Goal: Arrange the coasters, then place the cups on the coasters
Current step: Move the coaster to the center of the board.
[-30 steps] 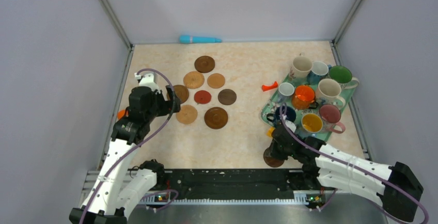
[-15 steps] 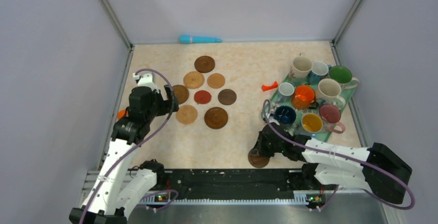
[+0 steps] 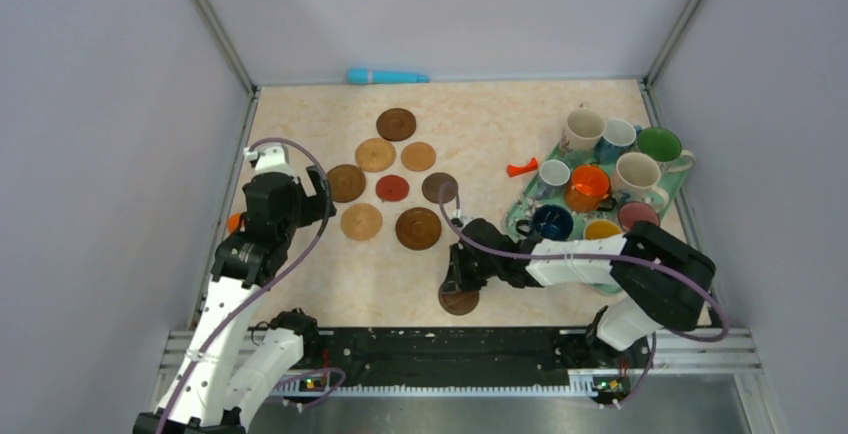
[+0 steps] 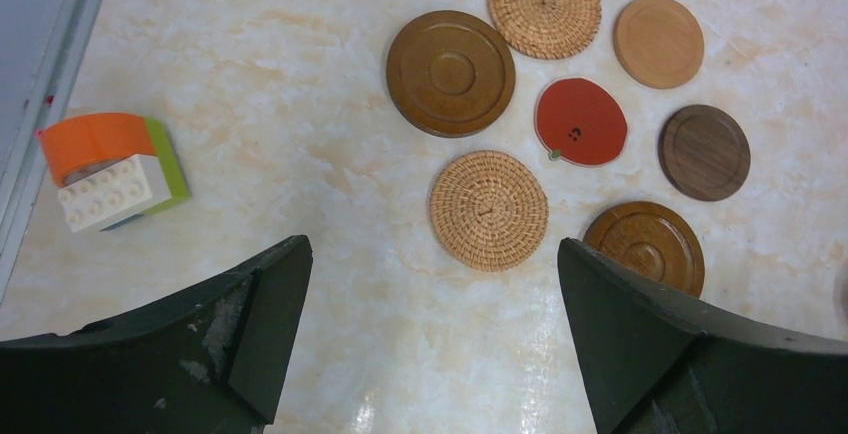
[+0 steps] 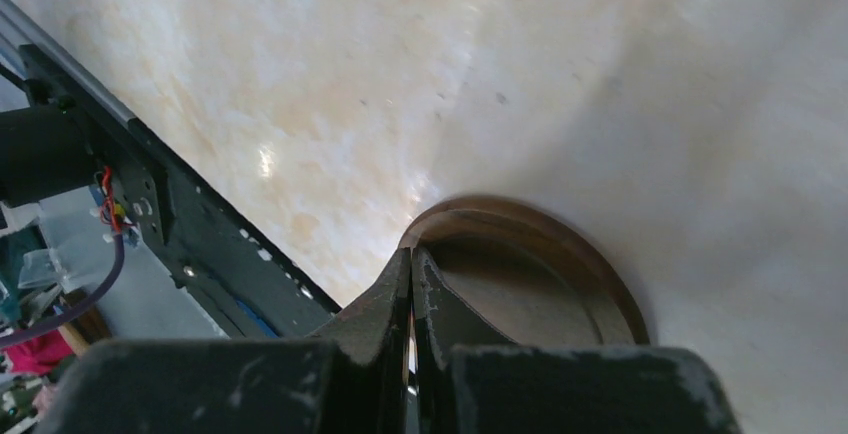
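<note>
Several coasters lie grouped left of centre, among them a red one [image 3: 392, 188] [image 4: 581, 121], a woven one [image 3: 361, 221] [image 4: 489, 210] and a large brown one [image 3: 418, 228] [image 4: 645, 247]. My left gripper [image 3: 318, 189] [image 4: 432, 246] hovers open just left of them with nothing between its fingers. One more dark brown coaster [image 3: 459, 301] [image 5: 540, 284] lies flat near the front edge. My right gripper [image 3: 458, 284] [image 5: 412, 254] is shut, and its tips rest on this coaster's rim. Several cups stand on the teal tray [image 3: 520, 216], such as the orange cup [image 3: 588, 186] and the green cup [image 3: 658, 144].
A teal pen-like object [image 3: 386, 76] lies along the back wall. A small red-orange piece [image 3: 520, 167] sits left of the tray. Toy blocks [image 3: 234, 221] [image 4: 110, 169] lie by the left wall. The black front rail [image 5: 150, 214] runs close to the dark coaster.
My right arm has swept left along the front edge, sliding the dark brown coaster with it. The left gripper shifted slightly and stayed open.
</note>
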Action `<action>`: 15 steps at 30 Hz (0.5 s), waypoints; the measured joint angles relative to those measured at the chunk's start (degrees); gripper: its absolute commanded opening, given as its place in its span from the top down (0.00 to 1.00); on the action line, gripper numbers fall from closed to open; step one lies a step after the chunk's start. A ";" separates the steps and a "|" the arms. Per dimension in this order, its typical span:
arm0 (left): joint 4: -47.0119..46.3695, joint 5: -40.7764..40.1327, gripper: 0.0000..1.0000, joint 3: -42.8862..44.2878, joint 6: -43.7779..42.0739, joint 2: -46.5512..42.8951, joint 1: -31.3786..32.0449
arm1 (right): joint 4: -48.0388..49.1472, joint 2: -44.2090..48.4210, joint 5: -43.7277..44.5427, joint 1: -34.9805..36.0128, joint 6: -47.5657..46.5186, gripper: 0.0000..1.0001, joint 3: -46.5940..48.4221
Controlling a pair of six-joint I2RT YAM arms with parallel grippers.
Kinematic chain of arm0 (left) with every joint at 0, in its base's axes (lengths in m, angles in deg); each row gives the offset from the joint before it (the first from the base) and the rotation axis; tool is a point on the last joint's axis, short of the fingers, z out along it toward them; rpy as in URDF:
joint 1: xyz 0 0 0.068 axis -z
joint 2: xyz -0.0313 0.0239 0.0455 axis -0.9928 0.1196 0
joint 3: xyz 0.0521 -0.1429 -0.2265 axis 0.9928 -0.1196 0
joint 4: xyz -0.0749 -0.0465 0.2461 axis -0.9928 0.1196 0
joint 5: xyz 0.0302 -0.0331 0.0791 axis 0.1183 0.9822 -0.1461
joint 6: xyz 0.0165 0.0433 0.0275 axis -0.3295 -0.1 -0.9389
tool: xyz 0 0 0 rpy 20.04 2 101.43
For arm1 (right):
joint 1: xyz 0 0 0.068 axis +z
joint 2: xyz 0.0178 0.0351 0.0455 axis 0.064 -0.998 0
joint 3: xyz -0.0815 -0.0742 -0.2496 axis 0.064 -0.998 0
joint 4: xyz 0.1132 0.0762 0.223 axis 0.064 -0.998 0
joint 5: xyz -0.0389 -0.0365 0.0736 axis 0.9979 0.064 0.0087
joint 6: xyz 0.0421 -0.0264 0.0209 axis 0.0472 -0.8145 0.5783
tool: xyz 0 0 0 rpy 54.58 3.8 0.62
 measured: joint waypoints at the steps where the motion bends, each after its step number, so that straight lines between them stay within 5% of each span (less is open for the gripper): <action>1: 0.11 -0.63 0.01 0.00 0.09 -0.24 0.00 | 0.35 -1.62 -0.59 0.22 -0.61 1.00 1.29; 15: 0.83 -8.26 0.01 0.00 1.90 -3.15 0.00 | 2.56 -19.21 -8.04 3.52 -6.73 1.00 18.69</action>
